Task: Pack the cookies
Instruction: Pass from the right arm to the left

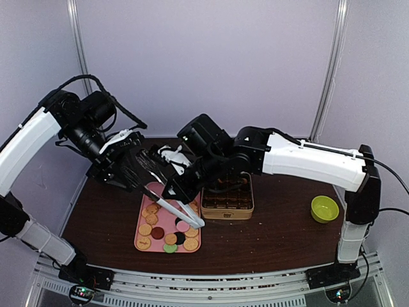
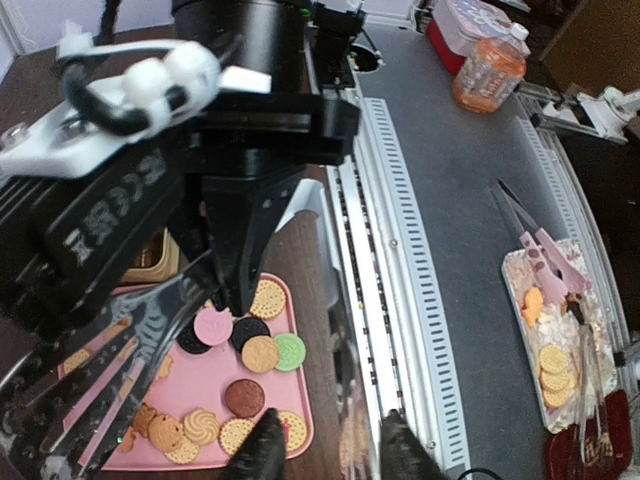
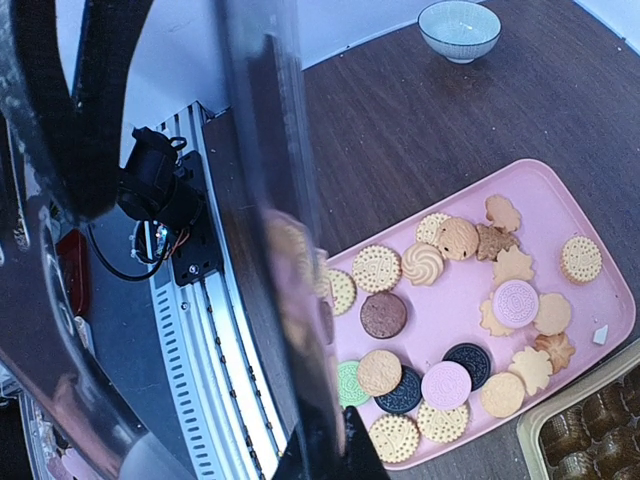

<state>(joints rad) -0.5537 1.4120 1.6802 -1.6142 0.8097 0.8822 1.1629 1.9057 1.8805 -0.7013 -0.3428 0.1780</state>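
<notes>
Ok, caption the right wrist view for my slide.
Blurred tongs in the foreground, a pink tray of assorted cookies below, a bowl farther off on the dark table.

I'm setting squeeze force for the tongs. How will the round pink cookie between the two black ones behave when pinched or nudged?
The round pink sandwich cookie looks thin, so it is probably light but brittle; the metal tongs could crack it if squeezed hard. Lying partly on top of neighbouring cookies, it should slide, not roll, and may bump the black cookies beside it.
</notes>
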